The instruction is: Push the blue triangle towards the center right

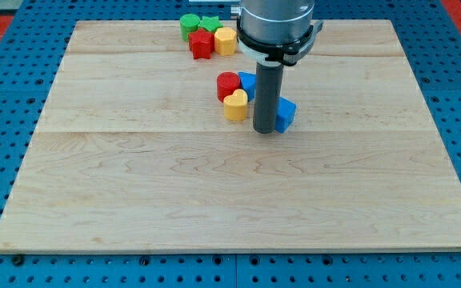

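Near the bench's (214, 200) top edge cluster a green cylinder (189, 24), green star (210, 22), red star (202, 44) and yellow block (226, 41). Lower, a red cylinder (228, 84), yellow heart (235, 105) and blue block (248, 82) touch

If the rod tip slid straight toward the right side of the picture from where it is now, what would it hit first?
My tip would first meet the blue cube, which sits right beside it on the view's right, apparently touching. Beyond that block, the board looks free.

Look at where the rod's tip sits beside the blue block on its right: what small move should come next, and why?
Probably a short slide toward the view's right. My tip sits on the left side of the blue cube, apparently touching it, and bare board lies beyond, so pushing rightward should carry it to the center right.
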